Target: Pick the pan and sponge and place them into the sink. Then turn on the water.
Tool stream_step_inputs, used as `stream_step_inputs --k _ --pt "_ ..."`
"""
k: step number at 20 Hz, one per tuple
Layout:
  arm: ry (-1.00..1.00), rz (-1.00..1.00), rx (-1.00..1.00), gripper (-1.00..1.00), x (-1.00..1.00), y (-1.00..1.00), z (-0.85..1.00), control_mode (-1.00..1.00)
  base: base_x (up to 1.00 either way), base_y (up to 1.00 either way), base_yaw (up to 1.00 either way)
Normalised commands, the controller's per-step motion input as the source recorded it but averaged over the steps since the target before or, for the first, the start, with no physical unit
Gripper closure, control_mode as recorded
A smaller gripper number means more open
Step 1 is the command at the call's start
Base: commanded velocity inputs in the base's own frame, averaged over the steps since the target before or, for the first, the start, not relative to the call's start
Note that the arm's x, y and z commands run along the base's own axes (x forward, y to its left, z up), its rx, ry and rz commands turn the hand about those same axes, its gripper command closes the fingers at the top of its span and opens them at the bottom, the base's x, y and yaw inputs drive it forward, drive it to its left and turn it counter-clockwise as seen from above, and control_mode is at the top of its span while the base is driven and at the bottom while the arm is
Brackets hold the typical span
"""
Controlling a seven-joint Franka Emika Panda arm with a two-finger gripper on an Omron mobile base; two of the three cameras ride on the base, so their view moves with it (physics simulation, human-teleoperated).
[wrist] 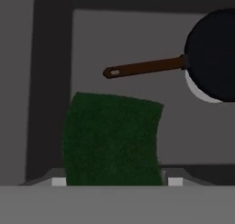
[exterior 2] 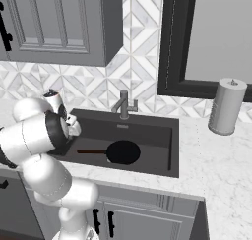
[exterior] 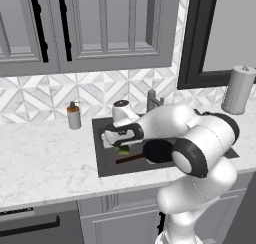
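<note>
Already inside the sink [exterior 2: 162, 131], the pan [exterior 2: 123, 152] is seen lying flat on the dark basin floor, its long brown handle [exterior 2: 91, 151] pointed to the left; in the hand view part of the round silver drain [wrist: 202, 93] is covered by the pan's black disc. The sponge [wrist: 112, 138] is shown dark-green face up between the fingers [wrist: 113, 182], which are set at a middling width on either side of it; whether it is actually gripped cannot be told. The sponge is held above the sink's left part, near the handle's end. A grey faucet [exterior 2: 123, 105] is seen at the sink's back rim, and a soap bottle [exterior: 74, 115] and a paper-towel roll [exterior 2: 226, 106] are stood on the marble table [exterior: 45, 163].
</note>
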Motion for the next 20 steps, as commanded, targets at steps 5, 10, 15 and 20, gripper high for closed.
stream_step_inputs --k 5,10,15,20 --pt "0.00 0.00 0.00 1.00 0.48 -0.48 -0.02 -1.00 0.00 0.00 0.00" --pt "0.00 0.00 0.00 1.00 0.38 -0.48 -0.17 -1.00 0.00 0.00 0.00" --pt "0.00 0.00 0.00 1.00 0.21 -0.31 -0.55 -1.00 0.00 0.00 0.00" --pt "0.00 0.00 -0.01 1.00 0.25 -0.12 -0.60 -1.00 0.00 0.00 0.00"
